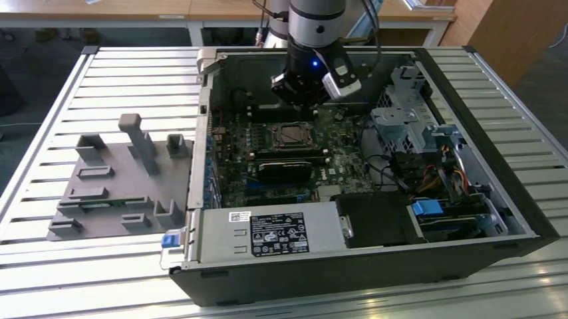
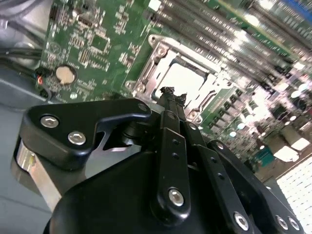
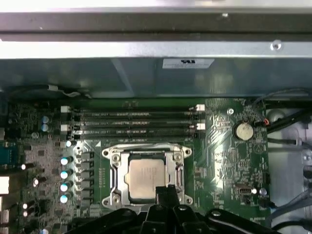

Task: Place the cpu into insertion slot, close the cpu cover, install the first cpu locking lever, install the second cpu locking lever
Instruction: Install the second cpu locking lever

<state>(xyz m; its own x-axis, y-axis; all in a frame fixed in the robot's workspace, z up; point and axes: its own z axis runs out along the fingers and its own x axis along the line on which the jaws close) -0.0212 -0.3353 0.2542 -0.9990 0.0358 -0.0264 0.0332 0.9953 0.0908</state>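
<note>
Gripper (image 3: pixel 167 191) fingers pressed together, nothing held, tips poised over the near edge of the cpu (image 3: pixel 146 176). Cpu sits seated in the insertion slot (image 3: pixel 121 194), the cpu cover (image 3: pixel 146 152) lying flat around it. Judgement: lever work needs a slow, square approach, tips clear of the chip face. Beyond the slot: motherboard (image 1: pixel 233 174) inside the open computer case (image 1: pixel 355 279), on a slatted metal table (image 1: pixel 53 266); wooden desks (image 1: pixel 133 10) farther off.

Slatted metal table (image 1: pixel 80 266) bearing an open computer case (image 1: pixel 373 266) and, just beside it, a grey fixture block (image 1: pixel 120 183).
</note>
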